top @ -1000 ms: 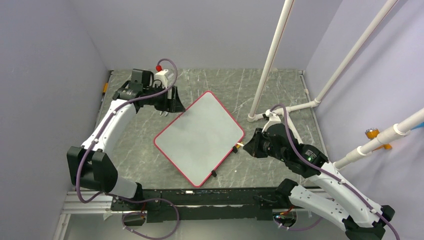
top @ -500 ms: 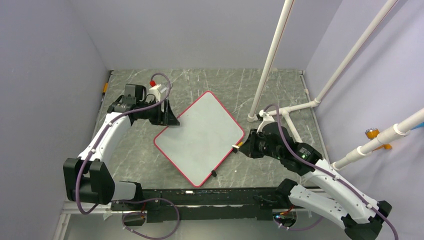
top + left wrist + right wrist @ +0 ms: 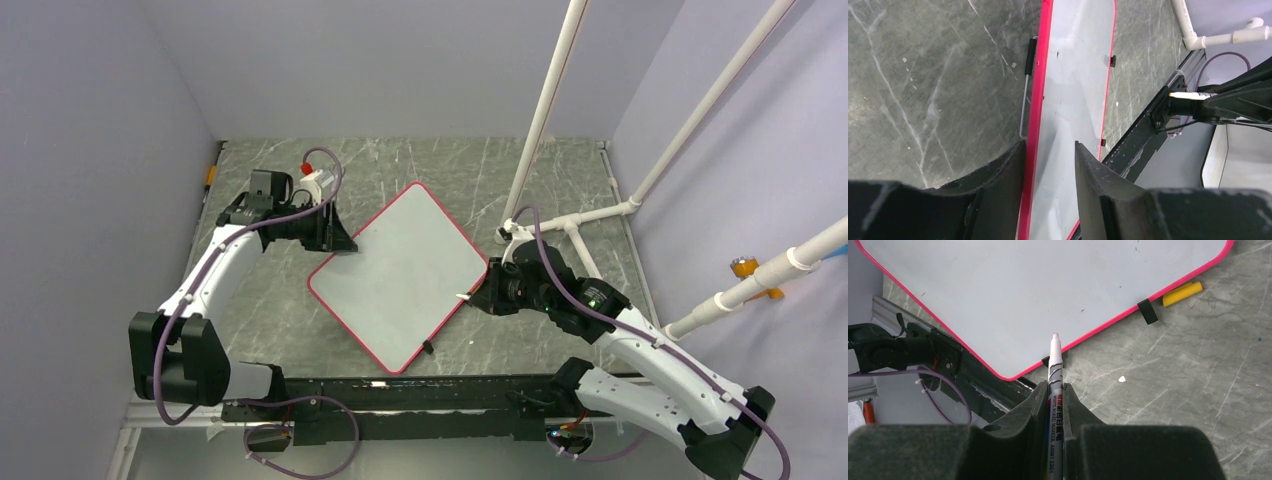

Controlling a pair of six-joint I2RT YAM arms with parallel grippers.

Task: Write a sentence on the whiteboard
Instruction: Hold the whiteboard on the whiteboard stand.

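Whiteboard: propped at a slant on the desk, turned cornerwise, one corner toward the arm bases, one toward the back. Roughly mid-desk, between the two arms. Surface blank; no sentence on it yet, only a few specks.

Right edge: black clip on the red frame, yellow cap lying on the desk just outside it.

Marker: uncapped, pinched firmly in the right tool. Long axis runs straight out of the jaws toward the board. In the wrist view the tip sits just inside the near-right frame. It does not touch the surface.

Left tool: at the board's far-left edge. Jaws stand apart, bracketing the red frame: one finger over the desk, the other over the white face. No clamp on anything that I can make out.

Key relation: the board lies ahead and to the left of the right tool, along the marker's own axis. The right arm is the writing arm. It needs to carry the tip well inward from the frame before the first stroke. The left looks placed to steady the board.

Risk, judged: the board sliding under pen pressure if the left side is not braced.
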